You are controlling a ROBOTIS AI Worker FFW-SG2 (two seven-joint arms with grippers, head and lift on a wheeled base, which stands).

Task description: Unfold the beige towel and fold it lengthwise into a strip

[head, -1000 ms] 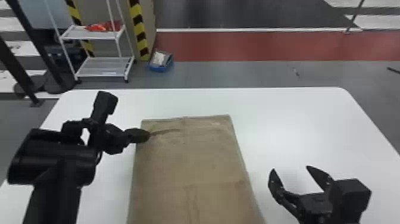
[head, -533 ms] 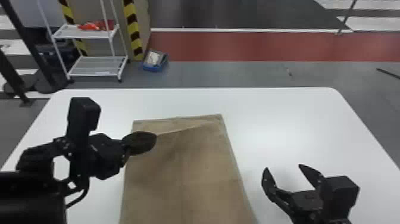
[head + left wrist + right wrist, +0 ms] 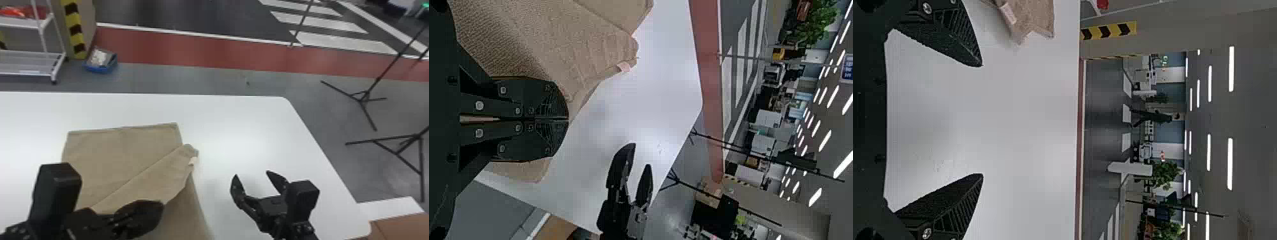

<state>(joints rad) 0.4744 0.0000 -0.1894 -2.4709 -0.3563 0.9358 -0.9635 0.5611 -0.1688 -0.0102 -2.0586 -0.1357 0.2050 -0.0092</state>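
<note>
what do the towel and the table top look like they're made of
The towel looks like matte woven cloth, perhaps cotton, going by its nubbly weave and soft folds. The white table top seems smooth laminate or plastic, judging by its faint sheen.

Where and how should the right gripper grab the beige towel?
Probably the flap's far corner, beside the pale tag, coming in from the right: that corner juts past the beige towel's right edge, toward the open right gripper.

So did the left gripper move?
Yes, the left gripper has moved right and nearer the robot, judged against the far right corner of the white table.
</note>
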